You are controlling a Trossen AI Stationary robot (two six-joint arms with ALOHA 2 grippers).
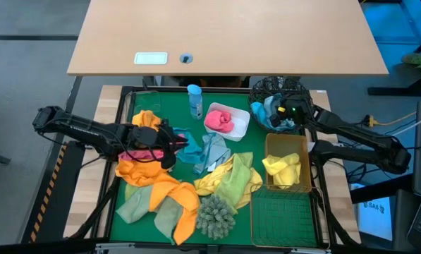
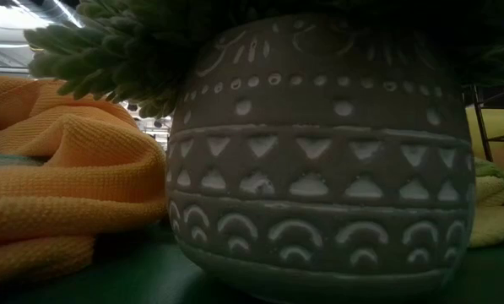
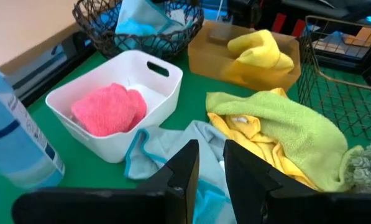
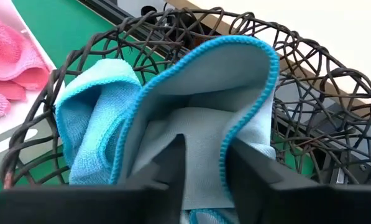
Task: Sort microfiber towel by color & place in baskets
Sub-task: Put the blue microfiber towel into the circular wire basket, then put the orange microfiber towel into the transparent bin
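The right gripper point(image 4: 201, 177) is seen in the right wrist view over the round black wire basket point(image 4: 309, 81), which sits at the upper right of the green mat in the high view. Its two fingers point(image 4: 173, 168) stand a little apart, with a grey towel edged in blue point(image 4: 204, 106) draped between and around them; whether the cloth is pinched or already let go cannot be told. A teal-blue towel point(image 4: 89, 124) is bunched in the same basket.

The left gripper point(image 3: 211, 168) is placed left of centre in the high view, above a pale blue towel point(image 3: 173, 146). Its fingers point(image 3: 182, 171) are parted by a narrow gap, and nothing can be seen clamped between them.

A pink towel point(image 1: 221, 120) lies in the white tub point(image 1: 240, 130), and a yellow towel point(image 1: 284, 169) in the upper gold basket point(image 1: 270, 144). Orange point(image 1: 150, 180), yellow and pale green towels point(image 1: 235, 183) are left loose in the lower middle of the mat.
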